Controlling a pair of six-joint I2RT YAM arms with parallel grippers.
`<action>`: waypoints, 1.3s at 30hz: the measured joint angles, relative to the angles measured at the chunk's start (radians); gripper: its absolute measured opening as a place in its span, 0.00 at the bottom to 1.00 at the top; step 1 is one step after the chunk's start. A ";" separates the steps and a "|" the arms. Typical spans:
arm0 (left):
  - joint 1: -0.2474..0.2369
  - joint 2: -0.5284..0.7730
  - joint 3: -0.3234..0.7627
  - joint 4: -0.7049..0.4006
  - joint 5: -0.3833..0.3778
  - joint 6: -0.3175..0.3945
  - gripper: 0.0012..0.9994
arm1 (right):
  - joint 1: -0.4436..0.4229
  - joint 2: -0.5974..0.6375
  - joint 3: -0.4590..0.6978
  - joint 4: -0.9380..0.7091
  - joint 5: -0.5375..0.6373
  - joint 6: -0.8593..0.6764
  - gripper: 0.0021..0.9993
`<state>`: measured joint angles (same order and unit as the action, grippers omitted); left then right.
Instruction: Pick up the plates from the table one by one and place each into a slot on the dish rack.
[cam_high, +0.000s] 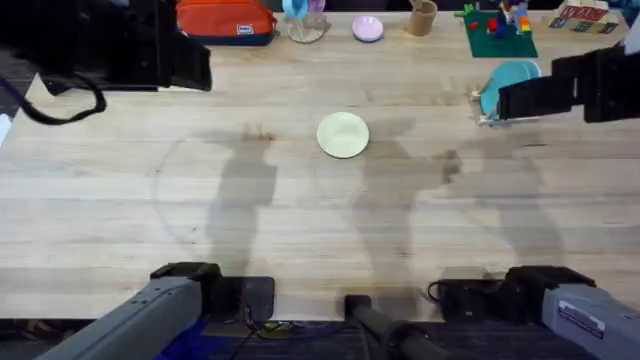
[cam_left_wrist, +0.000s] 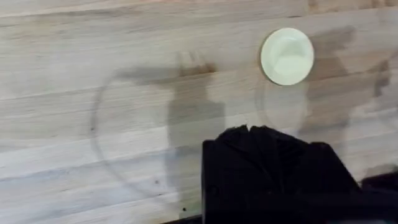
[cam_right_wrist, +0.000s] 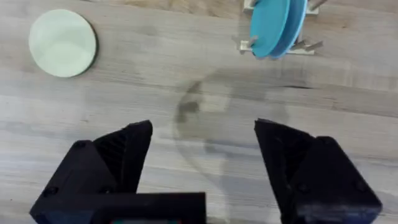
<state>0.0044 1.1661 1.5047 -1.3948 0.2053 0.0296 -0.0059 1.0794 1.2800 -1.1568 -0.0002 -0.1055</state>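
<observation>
Pale wooden planks of the desk (cam_high: 300, 210) spread across the overhead view, with the yellow-green plate (cam_high: 343, 134) lying flat near the middle. Well to the right of that plate stands the dish rack (cam_high: 487, 100), holding teal plates (cam_high: 510, 78) on edge between its pegs. The right gripper (cam_high: 510, 100) hangs just beside the rack, partly covering it, while the left gripper (cam_high: 195, 65) hovers far to the left of the yellow-green plate, toward the far edge. Beyond the plate, along the far edge, sit an orange pouch (cam_high: 226, 20), a small pink dish (cam_high: 367, 28) and a green brick baseplate (cam_high: 500, 35). From the left wrist, the yellow-green plate (cam_left_wrist: 286, 56) lies flat on bare wood ahead of the dark left gripper (cam_left_wrist: 249, 130), whose fingers appear pressed together. From the right wrist, the right gripper (cam_right_wrist: 203, 146) has its fingers (cam_right_wrist: 127, 152) spread wide apart over bare wood; the teal plates (cam_right_wrist: 277, 25) stand in the rack (cam_right_wrist: 249, 45) ahead, with the yellow-green plate (cam_right_wrist: 62, 42) well apart from them.
</observation>
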 joint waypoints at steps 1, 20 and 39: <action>0.000 0.007 -0.001 0.001 0.015 0.000 0.04 | 0.000 0.000 0.000 0.000 0.000 0.000 1.00; 0.000 0.227 -0.306 0.389 0.427 -0.015 0.04 | 0.000 0.000 0.000 0.000 0.000 0.000 0.99; -0.166 0.487 -0.307 0.577 0.533 -0.061 0.04 | 0.000 0.000 0.000 0.000 0.000 0.000 1.00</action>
<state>-0.1614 1.6526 1.1973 -0.8175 0.7382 -0.0311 -0.0059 1.0794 1.2804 -1.1568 -0.0002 -0.1055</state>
